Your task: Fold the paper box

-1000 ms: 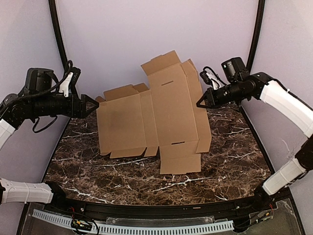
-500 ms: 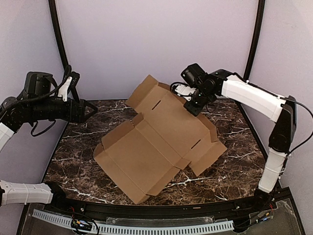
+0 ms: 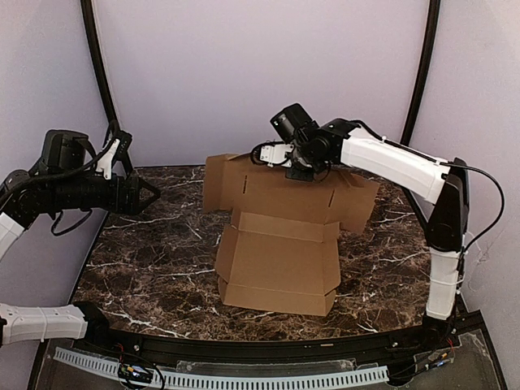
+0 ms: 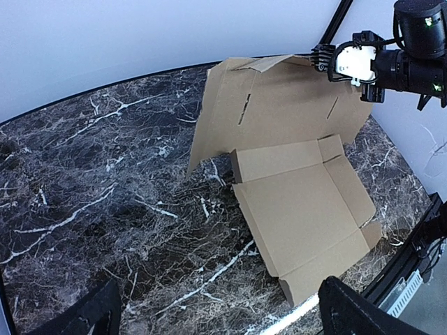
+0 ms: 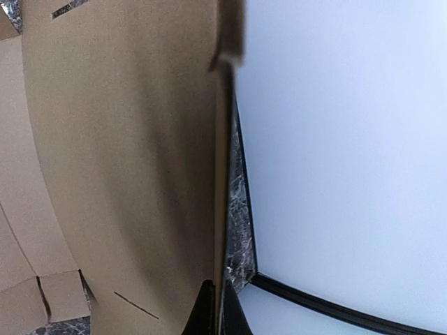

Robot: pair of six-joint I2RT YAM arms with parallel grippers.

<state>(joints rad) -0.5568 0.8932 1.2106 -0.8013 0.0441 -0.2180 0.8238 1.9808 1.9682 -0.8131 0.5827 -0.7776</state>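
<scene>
The paper box (image 3: pixel 280 260) is a plain brown die-cut sheet. Its front half lies flat on the table with low side flaps raised. Its rear panel (image 3: pixel 284 193), with two slots, stands upright. My right gripper (image 3: pixel 297 169) is shut on the top edge of that rear panel; in the right wrist view the fingertips (image 5: pixel 209 307) pinch the cardboard edge (image 5: pixel 222 174). My left gripper (image 3: pixel 149 195) is open and empty, hovering over the table's left side, well apart from the box. In the left wrist view (image 4: pixel 220 301) its fingers stand wide apart, with the box (image 4: pixel 300 216) ahead.
The dark marble table (image 3: pixel 154 260) ends at a black rail (image 3: pixel 268 345) along the near edge. Black frame posts (image 3: pixel 96 57) stand at the back corners against pale purple walls. The right arm (image 3: pixel 398 166) reaches across above the box's rear right.
My right gripper has swung left with the sheet. The box has turned square to the near edge and its rear panel now stands upright. The left arm has barely moved.
</scene>
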